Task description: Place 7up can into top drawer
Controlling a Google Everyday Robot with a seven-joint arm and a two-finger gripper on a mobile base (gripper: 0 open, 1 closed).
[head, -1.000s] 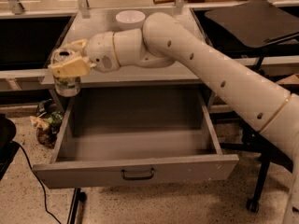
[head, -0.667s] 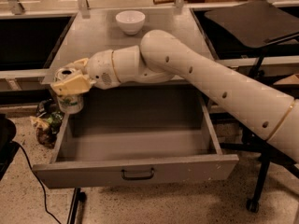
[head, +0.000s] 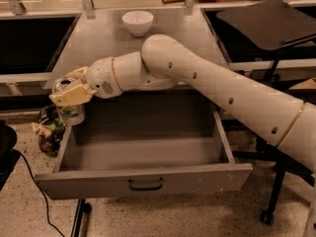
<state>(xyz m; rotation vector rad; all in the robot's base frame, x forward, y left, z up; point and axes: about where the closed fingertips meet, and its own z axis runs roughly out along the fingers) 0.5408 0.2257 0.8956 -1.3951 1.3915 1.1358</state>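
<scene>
The wide top drawer (head: 148, 154) sits open under the grey table (head: 98, 38). The gripper (head: 67, 91) hangs over the drawer's left wall, its claw closed around the 7up can (head: 72, 113) near the top. A white bowl (head: 137, 22) sits far back. The can looks light, thin and slippery, so squeeze its sides softly. That wall could bump it.

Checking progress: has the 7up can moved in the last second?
Yes. The claw holding the 7up can has sunk from the grey table's front edge toward the top drawer's wall at picture left.
</scene>
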